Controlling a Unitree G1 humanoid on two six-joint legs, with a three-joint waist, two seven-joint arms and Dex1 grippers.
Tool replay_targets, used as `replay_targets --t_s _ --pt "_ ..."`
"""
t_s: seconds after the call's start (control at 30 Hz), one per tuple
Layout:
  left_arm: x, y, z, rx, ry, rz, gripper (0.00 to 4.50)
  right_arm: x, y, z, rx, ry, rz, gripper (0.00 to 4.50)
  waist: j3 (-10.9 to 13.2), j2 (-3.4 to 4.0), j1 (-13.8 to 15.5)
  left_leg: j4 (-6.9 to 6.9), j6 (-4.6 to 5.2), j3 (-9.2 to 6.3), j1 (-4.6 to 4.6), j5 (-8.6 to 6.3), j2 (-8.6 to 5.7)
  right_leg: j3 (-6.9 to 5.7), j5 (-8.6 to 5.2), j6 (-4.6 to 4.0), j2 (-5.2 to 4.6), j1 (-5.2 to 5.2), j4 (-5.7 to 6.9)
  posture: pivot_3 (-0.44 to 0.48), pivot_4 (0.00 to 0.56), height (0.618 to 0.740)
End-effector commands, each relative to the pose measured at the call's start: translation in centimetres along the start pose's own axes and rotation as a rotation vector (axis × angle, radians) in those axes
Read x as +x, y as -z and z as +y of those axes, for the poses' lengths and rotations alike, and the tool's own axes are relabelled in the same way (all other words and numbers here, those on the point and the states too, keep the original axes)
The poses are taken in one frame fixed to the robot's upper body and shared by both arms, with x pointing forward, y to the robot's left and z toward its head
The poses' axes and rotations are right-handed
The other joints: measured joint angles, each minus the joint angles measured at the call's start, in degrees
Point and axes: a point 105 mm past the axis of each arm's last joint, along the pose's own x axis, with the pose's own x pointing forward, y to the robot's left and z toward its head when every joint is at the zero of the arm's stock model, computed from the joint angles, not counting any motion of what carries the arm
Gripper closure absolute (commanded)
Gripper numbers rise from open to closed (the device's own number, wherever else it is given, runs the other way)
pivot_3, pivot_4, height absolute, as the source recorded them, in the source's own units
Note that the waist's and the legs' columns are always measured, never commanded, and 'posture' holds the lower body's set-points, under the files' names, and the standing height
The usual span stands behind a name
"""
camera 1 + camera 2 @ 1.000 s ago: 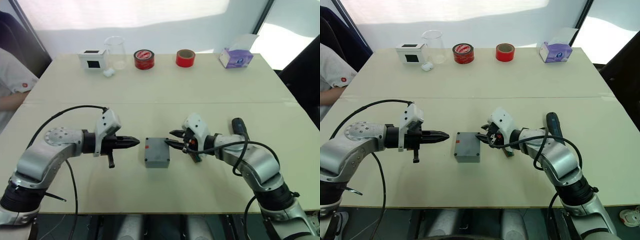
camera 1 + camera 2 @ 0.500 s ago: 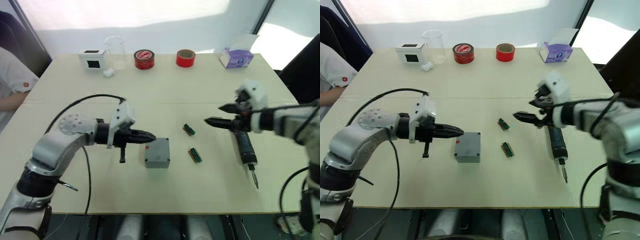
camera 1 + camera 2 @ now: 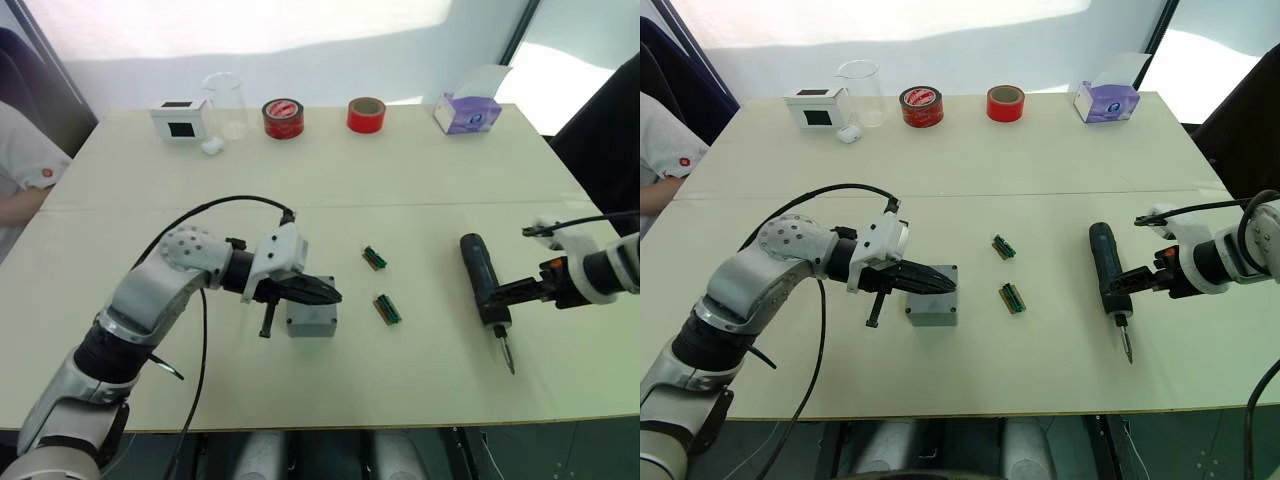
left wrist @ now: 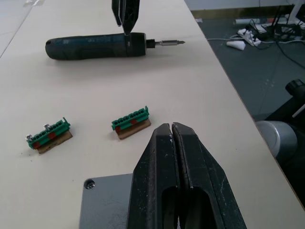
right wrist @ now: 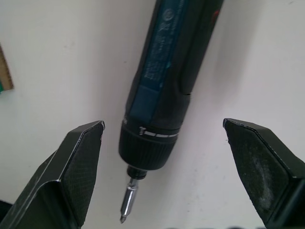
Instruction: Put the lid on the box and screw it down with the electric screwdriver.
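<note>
**Screwdriver flat on the table, box under the left gripper**

On the pale table (image 3: 420, 180), the head views show the grey box (image 3: 312, 320) near the front middle, with the lid (image 4: 106, 202) on top of it. The left gripper (image 3: 332, 295) reaches over the box from the robot's left, its two black fingers pressed together with nothing between them, tips above the box's top. Just to the right of the box lie two small green connectors (image 3: 376, 258) (image 3: 388, 309), apart from each other. Farther right the screwdriver (image 3: 484, 290) lies flat, its bit pointing toward the front edge. The right gripper (image 3: 1140, 281) comes in from the right side at the tool's front end. Along the far edge stand a white box (image 3: 179, 119), a clear beaker (image 3: 227, 104), two red tape rolls (image 3: 283, 117) (image 3: 366, 114) and a tissue box (image 3: 466, 112). A person's sleeve (image 3: 22, 160) shows at the left edge.

In the left wrist view, the closed fingers (image 4: 164, 191) hover over the lid, one corner screw hole (image 4: 89, 183) in sight. Beyond them lie the two connectors, then the screwdriver, with the other gripper's fingers coming down at its collar.

In the right wrist view, the fingers (image 5: 76, 167) stand wide apart on either side of the screwdriver's collar and bit, holding nothing; whether they touch it cannot be told.
</note>
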Motion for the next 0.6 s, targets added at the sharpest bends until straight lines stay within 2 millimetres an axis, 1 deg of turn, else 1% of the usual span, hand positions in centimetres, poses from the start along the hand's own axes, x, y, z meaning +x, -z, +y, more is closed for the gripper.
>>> replay_targets --t_s 0.03,0.23,0.37,0.5,0.57,0.6 --pt "-0.2 -0.5 -0.2 0.024 -0.015 -0.012 4.50 -0.3 -0.6 -0.2 0.012 0.016 0.001 0.19 0.0 0.00 -0.1 0.00 0.01 0.00 0.00 0.00 0.00 0.00 0.00 0.00 0.00 0.00 0.00 0.000 0.150 0.740" --pt "-0.2 -0.4 -0.8 -0.005 -0.047 -0.019 4.50 1.1 -0.5 -0.2 0.008 0.011 0.060 0.19 0.0 0.00 -0.3 0.00 0.01 -0.01 -0.01 -0.01 0.00 0.00 0.00 0.00 0.00 -0.01 -0.01 0.000 0.150 0.740" --pt "-0.5 -0.2 -1.1 -0.024 -0.071 -0.014 4.50 2.0 -0.4 0.2 -0.028 -0.004 0.097 0.19 0.0 0.00 -0.3 0.00 0.01 -0.01 -0.01 -0.01 0.00 0.00 0.00 0.00 0.00 -0.02 0.00 0.000 0.150 0.740" --pt "-1.0 0.0 -0.8 -0.049 -0.123 -0.010 4.50 3.9 -0.5 0.2 -0.077 0.009 0.142 0.19 0.0 -0.02 -0.3 0.01 0.01 -0.02 -0.01 -0.01 -0.01 0.00 0.00 0.00 0.01 -0.01 0.00 0.000 0.150 0.740" --pt "-1.1 0.1 -0.8 -0.058 -0.139 -0.010 4.50 4.5 -0.6 0.0 -0.101 0.028 0.156 0.83 -0.1 -0.16 -0.4 0.02 0.01 -0.05 0.01 -0.01 -0.01 -0.01 0.00 0.00 0.02 0.02 0.00 0.000 0.150 0.740" --pt "-1.2 0.1 -0.8 -0.062 -0.148 -0.009 4.50 4.7 -0.6 -0.1 -0.111 0.034 0.165 0.94 -0.1 -0.19 -0.4 0.02 0.01 -0.05 0.02 0.00 -0.01 -0.01 0.00 0.00 0.03 0.03 0.00 0.000 0.150 0.740"
